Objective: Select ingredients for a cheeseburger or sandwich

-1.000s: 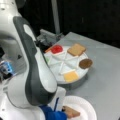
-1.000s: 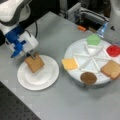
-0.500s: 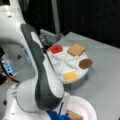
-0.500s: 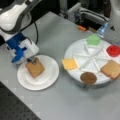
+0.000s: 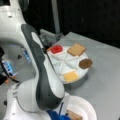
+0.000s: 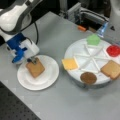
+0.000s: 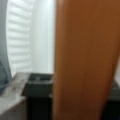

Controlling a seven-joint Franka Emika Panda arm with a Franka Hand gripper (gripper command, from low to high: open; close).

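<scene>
At a front view's left, the gripper (image 6: 33, 60) hangs low over the white paper plate (image 6: 50, 77), at the upper left corner of a toast square (image 6: 35, 68). The toast lies on the plate, a little tilted. The fingers seem to touch or pinch its corner, but I cannot tell if they grasp it or have let go. In the wrist view the toast (image 7: 85, 60) fills most of the picture as a broad orange-brown band, very close to the camera, with the ribbed rim of the plate (image 7: 22, 37) behind it at the left and a dark finger (image 7: 37, 82) below.

To the right, apart from the plate, stands the round white tray (image 6: 93, 60) with wedge compartments. Each piece lies on the tray's rim: yellow cheese (image 6: 69, 64) at the left edge, brown patty (image 6: 88, 78) at the bottom, green lettuce (image 6: 93, 39) at the top, red tomato (image 6: 113, 50) at the right, and a second toast (image 6: 111, 69) at the lower right.

In a front view the arm (image 5: 42, 82) covers the left side; the tray (image 5: 71, 62) is behind it, with tomato (image 5: 56, 49), toast (image 5: 76, 49), patty (image 5: 85, 63) and cheese (image 5: 71, 76). At the bottom, the plate (image 5: 82, 107) carries the first toast (image 5: 74, 115).
</scene>
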